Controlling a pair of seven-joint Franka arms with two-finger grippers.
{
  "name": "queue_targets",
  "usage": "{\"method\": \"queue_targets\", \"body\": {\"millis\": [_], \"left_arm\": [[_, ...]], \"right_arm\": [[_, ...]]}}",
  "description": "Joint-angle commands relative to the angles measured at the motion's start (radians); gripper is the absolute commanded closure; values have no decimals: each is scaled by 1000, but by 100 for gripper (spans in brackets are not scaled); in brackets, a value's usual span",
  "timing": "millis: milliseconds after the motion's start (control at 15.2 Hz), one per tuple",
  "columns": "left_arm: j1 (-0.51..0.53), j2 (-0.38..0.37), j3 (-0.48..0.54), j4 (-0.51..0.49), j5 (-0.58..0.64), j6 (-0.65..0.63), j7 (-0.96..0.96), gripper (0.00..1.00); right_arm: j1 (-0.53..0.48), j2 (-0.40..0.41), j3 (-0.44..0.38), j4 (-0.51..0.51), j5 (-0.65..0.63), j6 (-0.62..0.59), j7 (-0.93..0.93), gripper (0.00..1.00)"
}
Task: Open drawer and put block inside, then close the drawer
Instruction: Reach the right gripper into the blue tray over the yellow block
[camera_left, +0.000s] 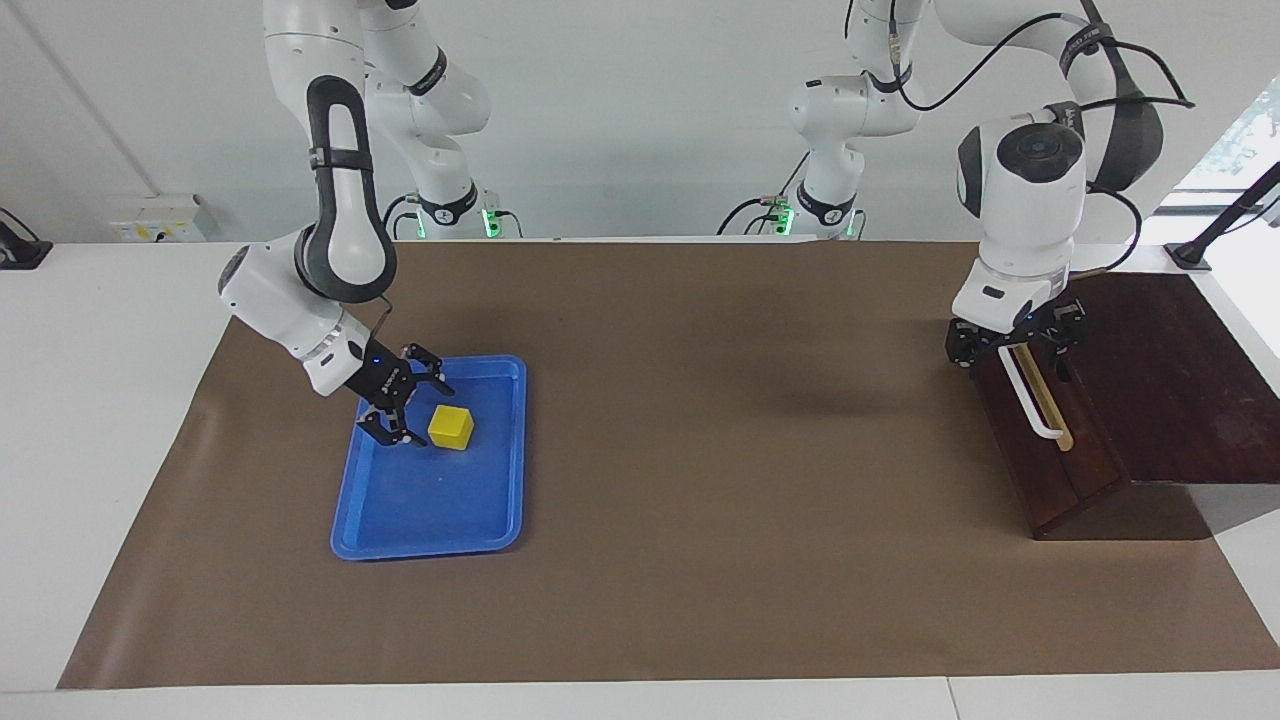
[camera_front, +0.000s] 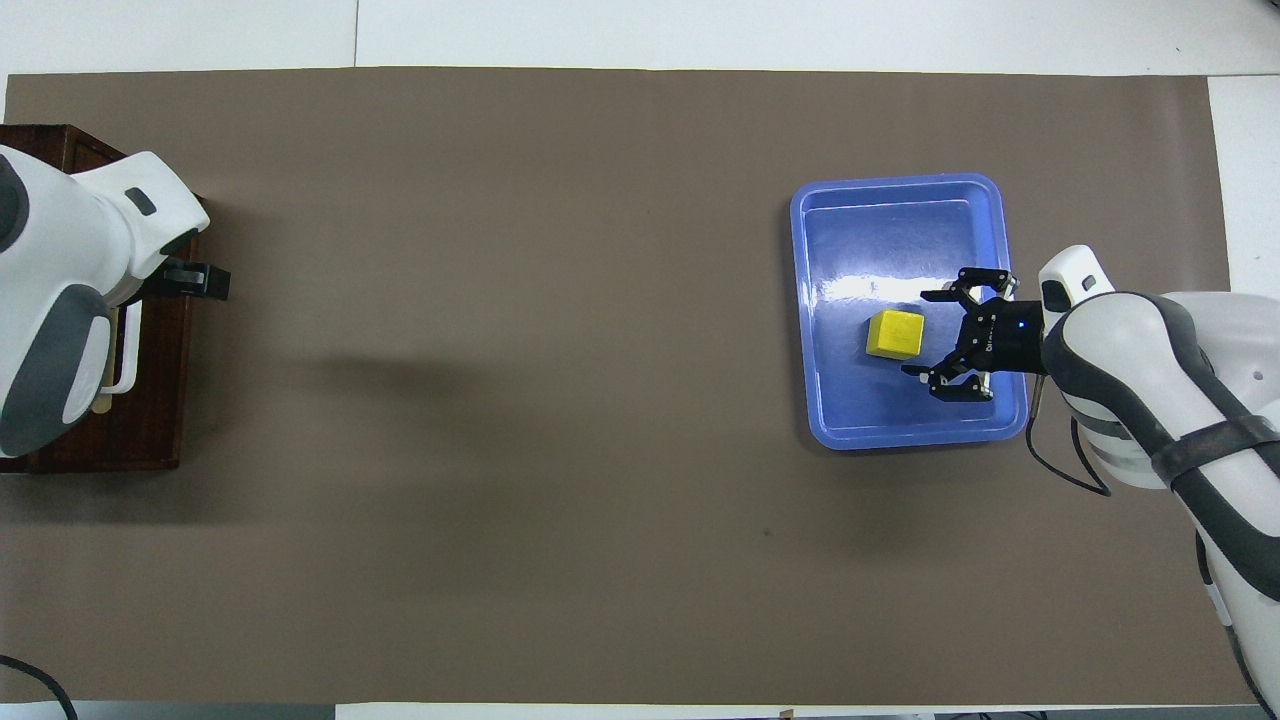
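The yellow block (camera_left: 451, 427) lies in the flat blue tray (camera_left: 430, 520) toward the right arm's end of the table; it also shows in the overhead view (camera_front: 894, 334). My right gripper (camera_left: 420, 412) is open, low over the tray right beside the block, and is not holding it. The dark brown drawer (camera_left: 1050, 470) sits shut in its cabinet (camera_left: 1170, 380) at the left arm's end. My left gripper (camera_left: 1015, 345) is open above and out in front of the white bar handle (camera_left: 1035, 405), not yet around it.
A brown mat (camera_left: 700, 450) covers the table between tray and cabinet. In the overhead view the left arm's hand (camera_front: 70, 290) hides much of the cabinet (camera_front: 130, 430) and handle.
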Motion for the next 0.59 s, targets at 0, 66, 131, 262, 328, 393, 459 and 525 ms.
{"method": "queue_targets", "body": {"millis": [0, 66, 131, 262, 328, 393, 459, 525], "left_arm": [[3, -1, 9, -72, 72, 80, 1, 0], [3, 13, 9, -72, 101, 82, 1, 0], [3, 19, 9, -72, 121, 85, 1, 0], [4, 19, 9, -74, 123, 91, 1, 0], [12, 21, 9, -74, 123, 97, 1, 0], [22, 22, 9, -83, 123, 111, 1, 0], [33, 22, 9, -107, 123, 151, 3, 0], [61, 21, 9, -126, 125, 183, 4, 0]], "right_arm": [[-20, 16, 8, 2, 36, -19, -41, 0], [-20, 16, 8, 2, 38, -23, -47, 0], [-23, 16, 8, 2, 39, -23, -56, 0], [-15, 16, 10, 2, 56, -23, -62, 0], [-12, 17, 8, 2, 58, -20, -81, 0], [-10, 17, 8, 2, 59, -15, -102, 0], [-12, 17, 8, 2, 59, -15, -117, 0], [-10, 17, 8, 2, 59, -13, -130, 0]]}}
